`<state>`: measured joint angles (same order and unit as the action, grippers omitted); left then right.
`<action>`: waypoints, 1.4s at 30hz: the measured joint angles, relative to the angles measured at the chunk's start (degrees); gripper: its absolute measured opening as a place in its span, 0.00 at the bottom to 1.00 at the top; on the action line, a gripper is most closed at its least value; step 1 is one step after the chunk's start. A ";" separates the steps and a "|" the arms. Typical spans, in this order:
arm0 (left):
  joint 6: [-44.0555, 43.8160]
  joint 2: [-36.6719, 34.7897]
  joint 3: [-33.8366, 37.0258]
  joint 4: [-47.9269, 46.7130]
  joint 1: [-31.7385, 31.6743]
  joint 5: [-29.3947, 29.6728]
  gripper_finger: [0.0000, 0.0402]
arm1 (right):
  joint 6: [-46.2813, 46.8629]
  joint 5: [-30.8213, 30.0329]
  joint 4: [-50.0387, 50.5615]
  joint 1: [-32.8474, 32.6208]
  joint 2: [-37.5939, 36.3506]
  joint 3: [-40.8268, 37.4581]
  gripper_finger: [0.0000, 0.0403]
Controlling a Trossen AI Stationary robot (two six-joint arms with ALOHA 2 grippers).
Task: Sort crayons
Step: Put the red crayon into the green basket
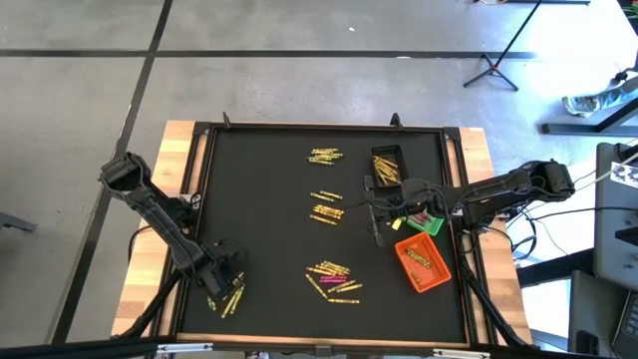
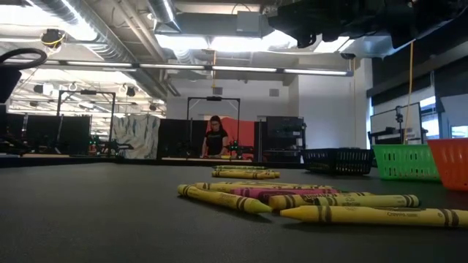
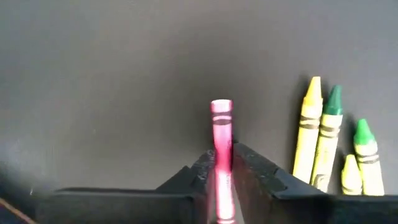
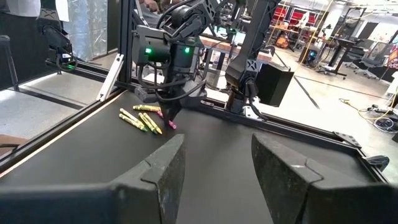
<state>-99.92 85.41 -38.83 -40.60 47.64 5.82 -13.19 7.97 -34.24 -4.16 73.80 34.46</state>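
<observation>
We see the left gripper [image 3: 222, 180] clamped on one pink crayon [image 3: 221, 143] — a slim paper-wrapped stick — at the near-left corner of the matte black table [image 1: 259, 199], beside four yellow and green crayons [image 3: 333, 143]. The right gripper [image 4: 214, 171] hangs spread and empty (over the black mat near the green mesh bin).

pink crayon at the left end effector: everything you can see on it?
The pink crayon is a thin magenta stick in a paper wrapper with dark bands near its flat end. It sits pinched between the two dark fingers of the left end effector, flat end pointing forward over the black mat. Yellow and green crayons lie beside it, apart. Its tip is hidden.
</observation>
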 joint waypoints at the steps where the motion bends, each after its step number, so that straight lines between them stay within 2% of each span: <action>1: 0.02 0.00 0.00 0.00 -0.08 0.98 0.11 | 0.00 0.00 0.03 0.00 0.00 0.00 0.45; 9: 4.41 0.30 -1.28 -2.16 -0.30 10.87 0.04 | 0.76 0.00 0.76 0.01 0.02 0.00 0.45; 14: 10.04 0.31 -6.95 -8.20 -0.50 16.10 0.03 | 4.70 -3.10 1.17 0.02 0.02 0.00 0.47; 17: 15.98 0.24 -10.76 -10.96 -1.69 20.45 0.03 | 7.12 -4.36 1.51 0.02 0.05 0.00 0.52; 21: 26.21 0.20 -15.62 -10.66 -3.81 25.62 0.03 | 8.71 -3.53 2.67 0.02 0.44 0.00 0.64; 25: 39.20 0.15 -18.51 -5.83 -6.30 32.48 0.03 | 8.55 -0.97 3.23 0.00 0.44 0.00 0.73; 30: 56.57 0.13 -18.26 6.37 -9.54 41.25 0.03 | 8.64 -0.51 4.51 -2.09 0.44 0.00 0.76; 34: 69.18 0.13 -13.77 23.94 -11.86 46.56 0.03 | 8.45 -2.66 4.29 -4.73 0.44 0.00 0.76; 37: 79.59 0.13 -9.85 39.07 -14.18 45.01 0.03 | 8.36 -3.99 4.35 -6.19 0.44 0.00 0.76; 42: 93.18 0.13 -4.92 61.66 -18.21 36.18 0.03 | 7.34 -8.35 3.84 -7.58 0.77 0.00 0.76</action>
<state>-6.74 85.54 -43.75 21.06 29.43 42.01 -5.85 -0.39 -30.40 -11.74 74.57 34.46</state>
